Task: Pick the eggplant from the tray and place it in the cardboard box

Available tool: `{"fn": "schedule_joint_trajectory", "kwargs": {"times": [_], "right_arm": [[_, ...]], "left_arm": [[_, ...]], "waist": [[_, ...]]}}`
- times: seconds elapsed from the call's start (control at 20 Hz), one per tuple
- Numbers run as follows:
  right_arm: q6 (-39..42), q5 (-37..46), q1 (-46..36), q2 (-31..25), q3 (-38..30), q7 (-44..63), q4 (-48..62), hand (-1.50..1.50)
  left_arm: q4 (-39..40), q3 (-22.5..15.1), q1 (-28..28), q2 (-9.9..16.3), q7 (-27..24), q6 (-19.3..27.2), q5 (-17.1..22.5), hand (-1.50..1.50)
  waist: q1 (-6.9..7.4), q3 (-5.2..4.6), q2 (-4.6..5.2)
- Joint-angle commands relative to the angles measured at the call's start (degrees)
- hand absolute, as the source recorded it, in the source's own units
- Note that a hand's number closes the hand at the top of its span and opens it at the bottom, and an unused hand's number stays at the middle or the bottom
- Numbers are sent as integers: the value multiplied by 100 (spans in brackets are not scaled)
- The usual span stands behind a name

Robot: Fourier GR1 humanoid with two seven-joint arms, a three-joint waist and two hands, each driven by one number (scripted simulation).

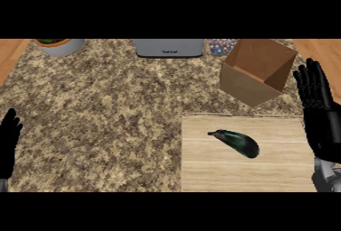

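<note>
- Eggplant (pixel 236 142), dark and glossy, lies on a pale wooden tray (pixel 200 176) at the lower right of a speckled stone counter (pixel 106 103). It sits near the tray's middle, stem end toward the upper left, with nothing touching it.
- Cardboard box (pixel 256 72) stands open just beyond the tray's far edge, tilted so that its mouth faces up and to the right.
- Right hand (pixel 320 101) shows at the view's right edge, beside the box and the tray's far right corner; its fingers are straight and point away, holding nothing.
- Left hand (pixel 9 135) rests at the left edge, well apart from the tray, fingers straight and up.
- Along the counter's far edge are a grey pot (pixel 63 46) at the left and a grey appliance (pixel 169 48) in the middle.
</note>
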Motion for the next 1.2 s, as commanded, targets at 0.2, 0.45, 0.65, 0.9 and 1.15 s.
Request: {"fn": "schedule_joint_trajectory", "kwargs": {"times": [0.2,0.45,0.65,0.9,1.15], "right_arm": [[2512,-946,178,-754,-550,-1986,1019,-150],[2157,-653,222,-693,-1350,-2974,2760,-150],[3155,-86,335,-1099,-1233,-4869,3019,-150],[2793,1443,539,-1984,-842,-5657,3232,-150],[2813,1865,946,-2583,-758,-5328,2817,-150]], "left_arm": [[-434,-972,-495,-21,-572,-448,-864,0],[-475,-1448,-754,-258,-517,-769,-978,0],[-305,-1526,-918,-332,-486,-714,-1143,0],[-465,-1766,-1017,-544,-164,-595,-1333,0],[121,-1524,-942,-543,-607,-740,-1377,0]], "waist": [[-63,169,189],[52,174,312],[41,159,221],[85,118,129],[12,89,93]]}}
